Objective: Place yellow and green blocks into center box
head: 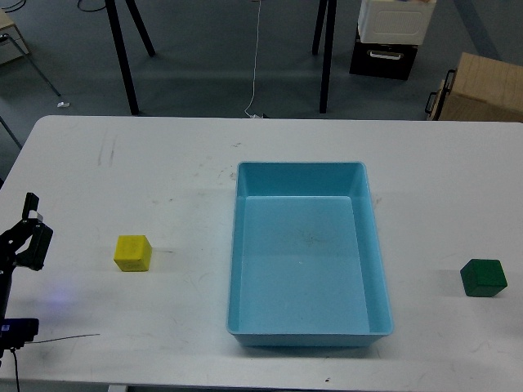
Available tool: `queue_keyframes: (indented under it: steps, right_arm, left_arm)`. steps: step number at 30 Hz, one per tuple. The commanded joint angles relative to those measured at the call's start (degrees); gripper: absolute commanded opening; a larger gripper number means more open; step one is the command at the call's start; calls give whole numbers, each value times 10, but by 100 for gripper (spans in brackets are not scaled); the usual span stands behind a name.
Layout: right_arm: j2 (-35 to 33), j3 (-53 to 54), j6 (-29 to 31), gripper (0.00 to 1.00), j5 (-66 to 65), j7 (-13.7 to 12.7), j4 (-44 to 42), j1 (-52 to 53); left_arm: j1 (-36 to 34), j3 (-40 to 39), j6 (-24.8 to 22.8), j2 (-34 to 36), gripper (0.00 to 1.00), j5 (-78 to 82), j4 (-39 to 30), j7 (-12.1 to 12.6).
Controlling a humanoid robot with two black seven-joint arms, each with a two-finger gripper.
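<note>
The yellow block (132, 252) sits on the white table, left of the center box (301, 168). That box is a light-blue shallow tray in the middle of the table, and nothing lies in it. The green block (483, 278) rests on the table near the right edge, to the right of the tray. My left gripper (31, 224) shows at the far left edge, well left of the yellow block and apart from it. It is small and dark, so its fingers cannot be told apart. My right gripper is out of view.
The white table (163, 163) spans the view, with its far edge at the top. Beyond it on the floor stand black stand legs (122, 57), a white and black container (392, 33) and a brown cardboard box (482, 90). A thin cable (57, 337) lies near my left arm.
</note>
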Motion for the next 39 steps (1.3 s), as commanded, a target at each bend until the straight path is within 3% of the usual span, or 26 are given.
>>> queue_keyframes:
  steps: [1,5,8,12,17,20,24,29,33,39]
  right_arm:
    - [-2,9,-3,100,-7,2,-1,-13]
    - [-20,6,-53,100,-51,1,-3,-14]
    - [-83,0,-93,100,-96,-4,0,-15]
    - [-249,-4,-101,100,-104,-16,-3,-17]
    - [-446,-25,-105,100,-105,-71,-47,4]
    - [-541,-79,-106,100,-109,-89,-59,70]
    - [-658,-217,-114,100,-147,-92,-76,220]
    - [-709,-295,-90,100,-316,-143,-59,302]
    - [-712,-310,-61,100,-446,-158,-44,302]
    - [-621,-371,-61,100,-543,-162,-89,305]
  left_arm:
    - [-2,0,0,1,100,0,0,-3]
    - [-13,-2,0,4,100,0,-2,-10]
    - [-25,1,0,4,100,0,-2,-10]
    - [-28,2,0,11,100,0,-34,-6]
    - [-54,8,0,47,100,1,-45,-5]
    - [-68,19,0,46,100,3,-43,-5]
    - [-69,40,0,39,100,12,-44,-8]
    - [-69,69,0,27,100,27,-44,-10]
    - [-72,70,0,13,100,54,-44,-10]
    - [-87,88,0,-17,100,98,-43,-10]
